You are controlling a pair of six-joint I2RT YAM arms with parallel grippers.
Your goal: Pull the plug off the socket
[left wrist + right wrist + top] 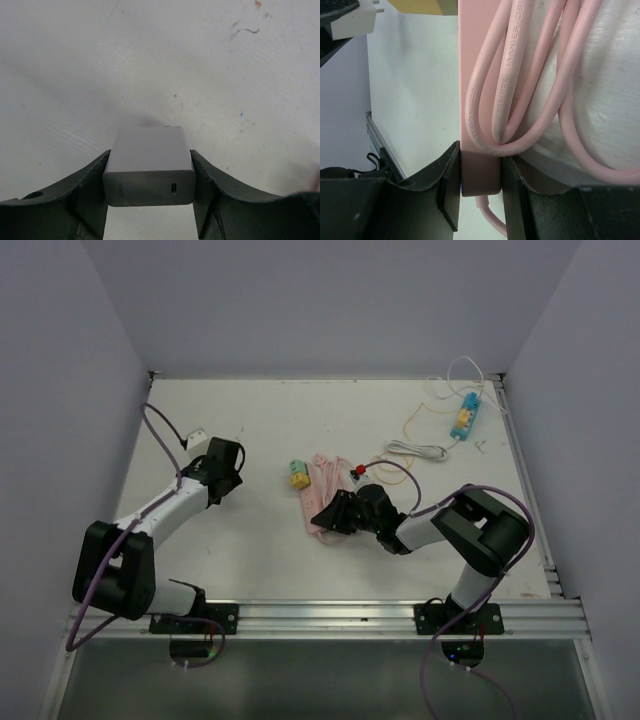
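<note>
Risk 1: left gripper (150, 172) is clamped on the white plug (147, 150) by its two smooth side faces only, with the fingers (95, 175) bearing on the lower part of the body. A quick swing or a knock on the tabletop (260, 570) could let it twist or slide out.

Risk 2: right gripper (481, 170) is closed on the narrow end of the pink socket strip (469, 55). A grip that far out gives the strip a long lever, so it could pivot if anything tugs it.

Risk 3: the pink cable (485, 100) lies in loose loops across the strip, right up against the right fingers. Lifting or dragging could snag a loop and pull the strip askew.

Plug position: squarely between the left fingers, port face toward the wrist camera. Its prongs are bare in the right wrist view (top left corner), so I judge it free of the socket. In the top view it sits at the left of the tabletop, well apart from the strip at centre.

A yellow and green block (298, 473) sits at the strip's far end; cannot tell whether it is plugged in
</note>
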